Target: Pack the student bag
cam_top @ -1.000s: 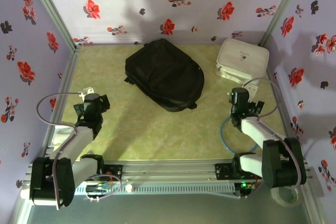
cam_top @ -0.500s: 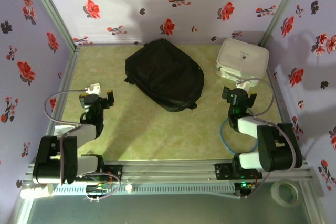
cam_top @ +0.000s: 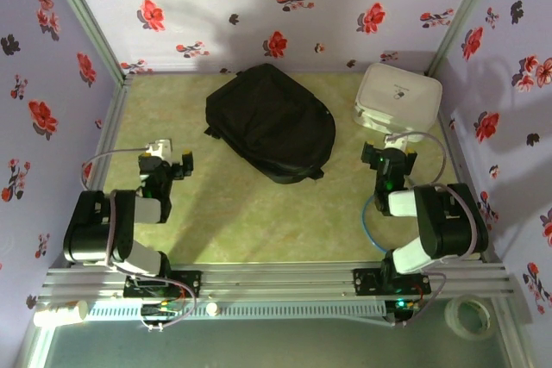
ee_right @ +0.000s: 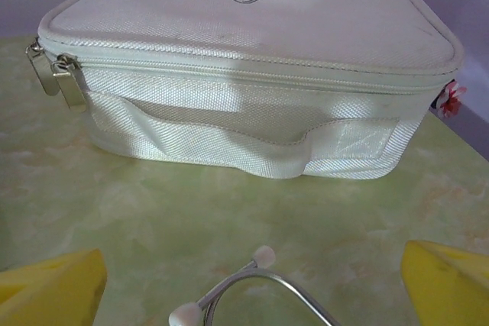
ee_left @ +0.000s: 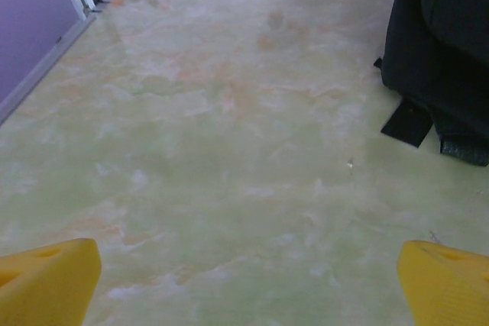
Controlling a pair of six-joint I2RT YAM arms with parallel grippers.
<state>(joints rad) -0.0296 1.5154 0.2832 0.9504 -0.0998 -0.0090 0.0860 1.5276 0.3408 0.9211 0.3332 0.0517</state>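
The student bag [cam_top: 272, 122], a large black backpack of soft matte fabric with a rounded top, lies flat in the far middle of the green marbled worktop [cam_top: 259, 213], one flat strap end poking out at its left edge. It looks limp and fairly light. It will likely sag and fold if lifted by a single pinch, so a strap, the top loop or a zipped seam is a better hold than the smooth panel.

The left gripper [ee_left: 246, 284] hovers low near the worktop's left edge, well apart from the bag, its yellow fingers spread wide with nothing between them.

The right gripper [ee_right: 248, 295] is equally wide and empty, and faces a white rounded-rectangular woven case [ee_right: 252, 74] in the far right corner. The case looks semi-stiff, with a ribbed zip, metal pullers [ee_right: 65, 82] and a sewn side handle. A thin curved metal band [ee_right: 237, 279] tipped with small white knobs lies on the worktop just before the fingers.
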